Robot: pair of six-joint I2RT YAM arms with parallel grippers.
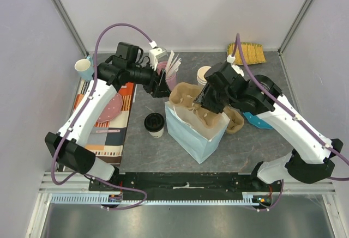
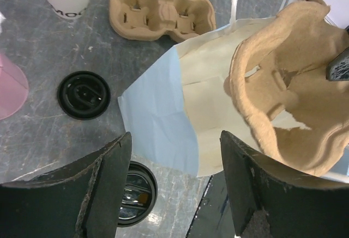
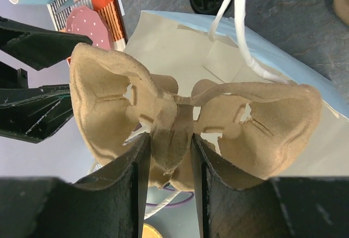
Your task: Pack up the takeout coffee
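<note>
The takeout coffee, a small white cup with a black lid, stands on the table left of the pale blue paper bag. The bag's mouth is open. My right gripper is shut on the middle rib of a brown cardboard cup carrier, held tilted over the bag's mouth. My left gripper hangs open above the bag's left edge, beyond the coffee, with nothing between its fingers.
A second carrier lies on the table right of the bag. A loose black lid, a stack of white cups, a pink cup of stirrers, a blue mug and yellow packets stand around.
</note>
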